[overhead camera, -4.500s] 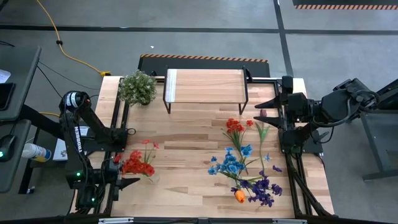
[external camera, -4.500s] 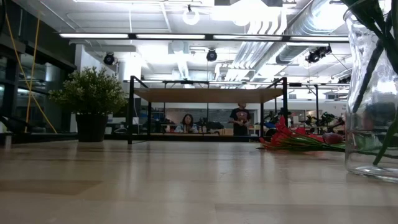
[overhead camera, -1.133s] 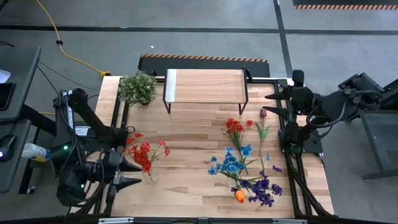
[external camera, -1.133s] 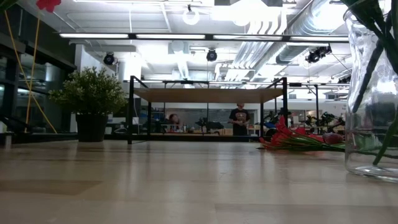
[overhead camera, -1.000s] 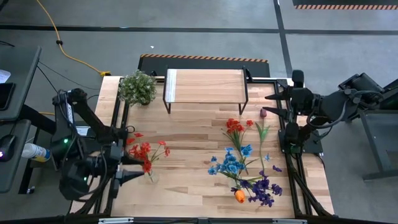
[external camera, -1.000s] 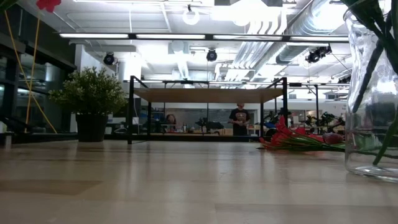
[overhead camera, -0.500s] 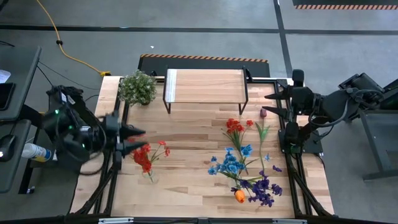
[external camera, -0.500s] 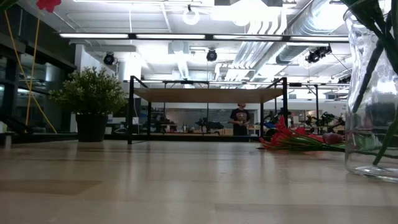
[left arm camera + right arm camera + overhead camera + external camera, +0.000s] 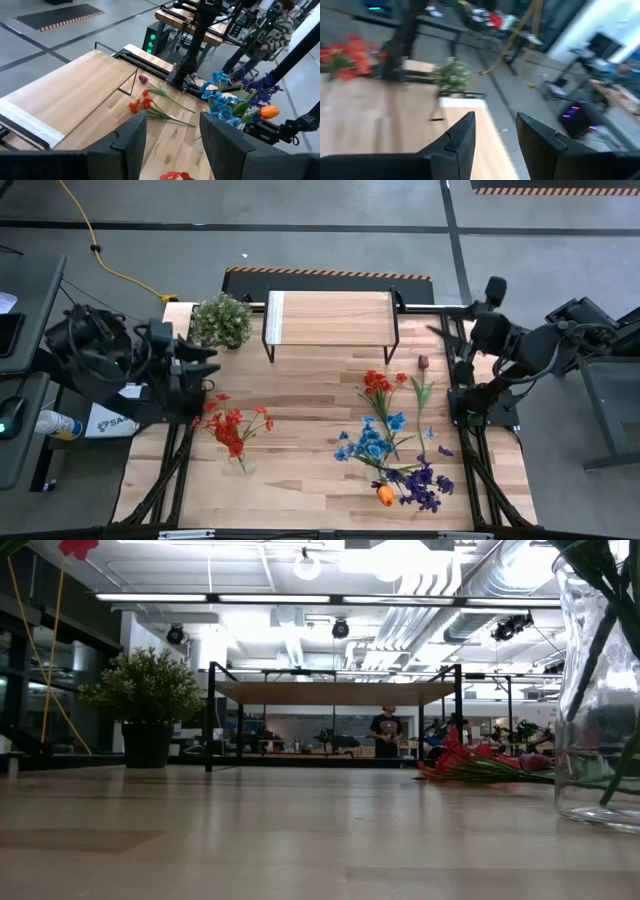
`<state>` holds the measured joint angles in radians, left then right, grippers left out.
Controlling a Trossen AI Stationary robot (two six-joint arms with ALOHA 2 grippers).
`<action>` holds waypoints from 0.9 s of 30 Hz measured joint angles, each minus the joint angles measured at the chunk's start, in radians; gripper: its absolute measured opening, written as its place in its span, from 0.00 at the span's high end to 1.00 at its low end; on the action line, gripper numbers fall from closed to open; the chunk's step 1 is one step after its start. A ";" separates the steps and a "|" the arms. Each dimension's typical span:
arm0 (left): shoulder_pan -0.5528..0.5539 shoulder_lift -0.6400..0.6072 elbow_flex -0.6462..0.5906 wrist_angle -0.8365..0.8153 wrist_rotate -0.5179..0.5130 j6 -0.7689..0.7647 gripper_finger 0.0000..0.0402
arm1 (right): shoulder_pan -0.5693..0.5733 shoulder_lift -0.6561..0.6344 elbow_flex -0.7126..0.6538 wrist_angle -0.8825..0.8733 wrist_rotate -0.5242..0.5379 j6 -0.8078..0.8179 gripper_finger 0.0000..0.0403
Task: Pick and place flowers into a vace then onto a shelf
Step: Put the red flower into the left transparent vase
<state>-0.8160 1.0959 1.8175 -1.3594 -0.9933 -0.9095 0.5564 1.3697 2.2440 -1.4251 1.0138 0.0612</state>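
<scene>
The left hand (image 9: 205,360) hangs above the left edge of the surface (image 9: 310,480), just in front of the potted plant (image 9: 221,320). Its fingers (image 9: 131,140) stand apart with a clear gap between them, and nothing is in that gap. Close by on the boards stands a clear vase (image 9: 240,463) with red flowers (image 9: 235,427) in it; the low view shows another glass vase (image 9: 598,690) with green stems inside.

The right hand (image 9: 450,340) is raised over the right edge of the surface, beside the shelf's right end. Its fingers (image 9: 462,137) are also parted and empty.

The shelf (image 9: 330,318) sits at the back middle of the surface, with its plank top bare. In the low view it stands (image 9: 335,692) to the right of the potted plant (image 9: 147,700).

The loose flowers lie on the right half of the surface, in front of the shelf. A dark red tulip (image 9: 423,362) lies nearest the right hand. Left of it lies a red spray (image 9: 377,384). Blue flowers (image 9: 370,440) stand in a glass vase in front of that, with purple flowers (image 9: 425,483) and an orange tulip (image 9: 385,495) near the front edge. The left wrist view shows the same flowers: red (image 9: 141,103), blue (image 9: 220,100) and the orange tulip (image 9: 269,112).

A person (image 9: 384,732) stands in the room behind the surface.
</scene>
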 joint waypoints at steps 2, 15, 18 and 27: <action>0.000 -0.016 0.000 -0.011 -0.002 0.000 0.46 | -0.003 -0.006 0.000 0.000 0.060 0.000 0.67; 0.000 -0.063 0.000 -0.044 -0.006 0.022 0.46 | -0.221 -0.106 0.000 -0.144 -0.059 0.259 0.67; 0.000 -0.065 0.000 -0.059 -0.009 0.014 0.46 | -0.277 -0.110 0.001 -0.144 -0.113 0.256 0.67; 0.000 -0.066 0.000 -0.059 -0.029 0.021 0.46 | -0.486 -0.052 -0.002 -0.146 -0.331 0.253 0.67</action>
<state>-0.8162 1.0304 1.8172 -1.4179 -1.0224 -0.8884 0.0703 1.3174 2.2425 -1.5707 0.6830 0.3141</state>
